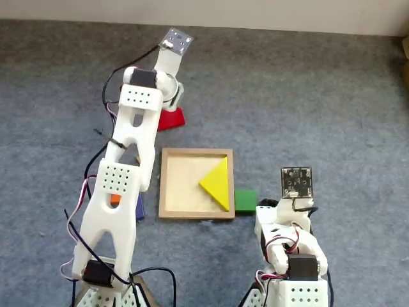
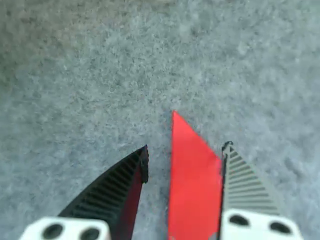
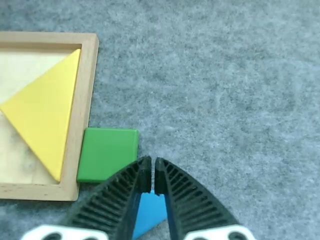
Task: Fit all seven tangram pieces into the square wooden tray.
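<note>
The square wooden tray (image 1: 165,185) (image 3: 91,85) lies mid-table with one yellow triangle (image 1: 217,183) (image 3: 45,110) in its right half. A green square (image 1: 245,200) (image 3: 107,154) sits on the carpet against the tray's right rim. My left gripper (image 2: 186,149) is open and straddles a red triangle (image 2: 192,185) (image 1: 172,119) beyond the tray's far left corner; the white finger touches the piece, while the black finger (image 2: 120,185) stands a little apart from it. My right gripper (image 3: 153,162) is shut with nothing in it, just right of the green square. A light blue piece (image 3: 150,215) lies beneath it.
An orange piece (image 1: 115,199) and a dark blue piece (image 1: 140,206) lie left of the tray, partly hidden under the left arm. Grey carpet covers the table, with open room to the right and at the back.
</note>
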`<state>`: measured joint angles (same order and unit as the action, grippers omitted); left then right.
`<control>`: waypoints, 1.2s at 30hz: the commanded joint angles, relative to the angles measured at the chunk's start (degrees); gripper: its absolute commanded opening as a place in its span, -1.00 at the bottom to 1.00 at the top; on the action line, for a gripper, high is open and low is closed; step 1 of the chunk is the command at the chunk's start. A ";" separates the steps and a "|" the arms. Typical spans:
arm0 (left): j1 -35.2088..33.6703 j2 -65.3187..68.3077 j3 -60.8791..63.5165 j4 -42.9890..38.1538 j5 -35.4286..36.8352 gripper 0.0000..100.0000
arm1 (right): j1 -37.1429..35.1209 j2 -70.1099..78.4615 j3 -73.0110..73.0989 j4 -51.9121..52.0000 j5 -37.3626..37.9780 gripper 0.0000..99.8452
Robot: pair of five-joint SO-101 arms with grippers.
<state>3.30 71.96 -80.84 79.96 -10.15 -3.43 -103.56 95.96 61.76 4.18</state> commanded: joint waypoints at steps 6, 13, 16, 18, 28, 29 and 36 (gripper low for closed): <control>-0.57 -0.66 7.43 -3.52 -2.81 -0.49 | 0.57 -0.22 5.14 -0.66 0.62 -0.94; -1.27 -1.01 7.78 8.88 -8.97 -0.50 | 0.57 -0.22 5.14 -0.66 0.62 -0.94; -2.15 -1.19 7.69 12.13 -9.41 -0.50 | 0.57 -0.22 5.14 -0.66 0.62 -0.94; -2.15 -1.19 6.64 15.21 -12.92 -0.50 | 0.57 -0.22 5.14 -0.66 0.62 -0.94; -4.09 -1.19 -8.13 21.01 -14.95 -0.46 | 0.57 -0.22 5.14 -0.66 0.62 -0.94; -4.09 -1.19 -8.48 21.10 -14.95 -0.42 | 0.57 -0.22 5.14 -0.66 0.62 -0.94; -4.44 -1.45 -8.66 21.27 -15.03 -0.33 | 0.57 -0.22 5.14 -0.66 0.62 -0.94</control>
<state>0.04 71.87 -86.64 100.53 -24.66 -3.43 -103.56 95.96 61.76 4.18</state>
